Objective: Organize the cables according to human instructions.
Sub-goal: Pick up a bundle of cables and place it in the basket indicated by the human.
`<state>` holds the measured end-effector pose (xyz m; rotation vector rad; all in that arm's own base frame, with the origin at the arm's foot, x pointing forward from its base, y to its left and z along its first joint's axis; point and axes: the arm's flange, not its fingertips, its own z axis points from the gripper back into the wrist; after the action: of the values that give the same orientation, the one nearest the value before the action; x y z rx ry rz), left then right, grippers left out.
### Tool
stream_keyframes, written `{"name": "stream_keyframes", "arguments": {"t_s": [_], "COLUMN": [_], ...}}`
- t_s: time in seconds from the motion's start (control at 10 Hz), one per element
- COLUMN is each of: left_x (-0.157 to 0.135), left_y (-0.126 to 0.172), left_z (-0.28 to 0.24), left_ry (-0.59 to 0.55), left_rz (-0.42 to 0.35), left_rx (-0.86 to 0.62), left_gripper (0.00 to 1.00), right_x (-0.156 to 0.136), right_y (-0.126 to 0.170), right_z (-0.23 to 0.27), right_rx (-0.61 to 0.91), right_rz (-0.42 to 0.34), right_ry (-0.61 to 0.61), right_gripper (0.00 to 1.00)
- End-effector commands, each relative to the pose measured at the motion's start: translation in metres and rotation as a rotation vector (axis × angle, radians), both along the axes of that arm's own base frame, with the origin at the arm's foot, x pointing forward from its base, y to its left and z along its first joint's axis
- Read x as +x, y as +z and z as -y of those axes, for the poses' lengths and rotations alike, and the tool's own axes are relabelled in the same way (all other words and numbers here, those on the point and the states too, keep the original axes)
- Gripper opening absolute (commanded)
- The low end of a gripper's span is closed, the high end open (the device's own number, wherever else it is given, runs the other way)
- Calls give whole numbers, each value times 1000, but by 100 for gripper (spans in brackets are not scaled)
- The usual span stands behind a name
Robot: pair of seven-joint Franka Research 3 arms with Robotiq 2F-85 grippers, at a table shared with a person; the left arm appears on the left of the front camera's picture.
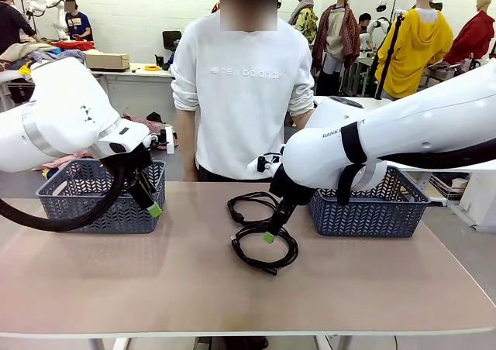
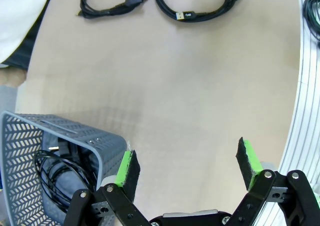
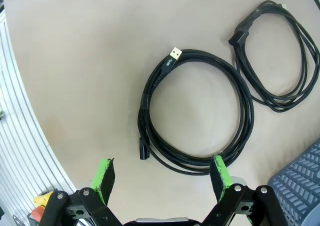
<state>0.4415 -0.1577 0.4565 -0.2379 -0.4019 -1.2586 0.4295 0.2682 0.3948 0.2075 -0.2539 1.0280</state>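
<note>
- Tan worktop [image 1: 155, 288]: two coiled cables [image 3: 143, 111] between baskets [image 1: 101, 207]; another seemingly inside the left one.
- The right claw [image 3: 162, 172] gapes empty over the near coil; left claw [image 2: 187, 163] likewise.
- Likely light, floppy: pinch the bundled rim.

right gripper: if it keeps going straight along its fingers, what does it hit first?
Likely the nearer coiled cable: the open right gripper points down at it, the coil's closest arc between its fingers. Depth is unclear; a finger could touch bare table first.
</note>
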Motion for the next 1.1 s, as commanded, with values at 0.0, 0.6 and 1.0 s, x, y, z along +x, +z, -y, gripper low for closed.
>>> {"name": "stream_keyframes", "arguments": {"t_s": [0.0,0.6,1.0], "left_x": [-1,-1,-1], "left_y": [2,2,2], "left_z": [-1,-1,-1], "left_ry": [2,2,2], "left_rz": [3,3,3], "left_rx": [-2,-2,-2], "left_gripper": [100,100,100], "right_x": [5,26,25], "right_y": [-6,-35,-60], "right_z": [-9,-45,-67], "right_rx": [4,-59,-92], "right_rz": [-4,-48,-70], "right_ry": [12,29,54], "right_gripper": [100,100,100]}}
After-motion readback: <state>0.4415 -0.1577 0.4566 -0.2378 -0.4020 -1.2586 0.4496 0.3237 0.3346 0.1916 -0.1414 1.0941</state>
